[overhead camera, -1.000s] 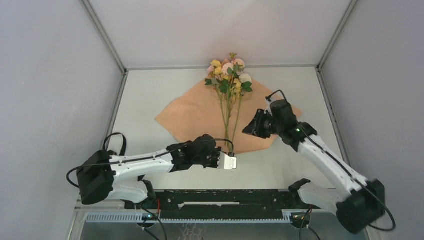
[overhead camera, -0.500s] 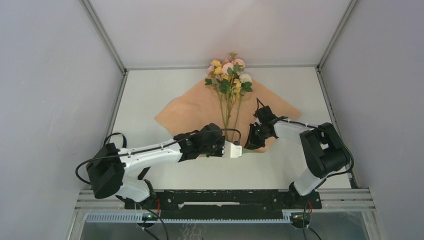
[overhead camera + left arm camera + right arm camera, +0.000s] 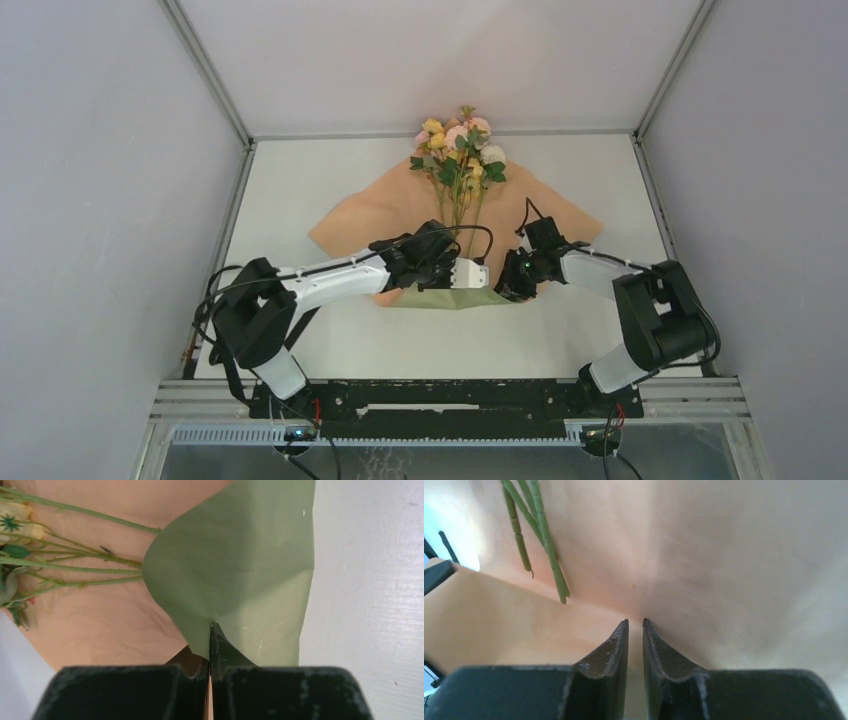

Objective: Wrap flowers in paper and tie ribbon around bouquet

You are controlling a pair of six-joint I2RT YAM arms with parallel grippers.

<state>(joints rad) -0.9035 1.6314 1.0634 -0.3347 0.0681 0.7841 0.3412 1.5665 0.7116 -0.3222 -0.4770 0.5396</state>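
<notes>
Table point(image 3: 290, 190) carries the paper point(image 3: 360, 225), spread peach face up. The paper's near corner is lifted and turned over, so its olive underside shows as a flap.

Flowers point(image 3: 458, 150) lie along the paper's middle. The blooms are past its far corner and the stems point(image 3: 544, 555) run down toward the folded corner.

Left gripper point(image 3: 210, 630) is at the paper's near corner, clenched on the olive flap. Right gripper point(image 3: 635, 625) is just right of that corner, tips against a crease in the peach face. Only a narrow slit shows between its jaws, and we cannot tell whether paper is pinched in it.

We judge this to be the wrapping step, first fold over the stem ends. The next move calls for carrying the flap across the stems without dragging them off the paper.

The stem ends are hidden under the flap. We find no ribbon in any view.
</notes>
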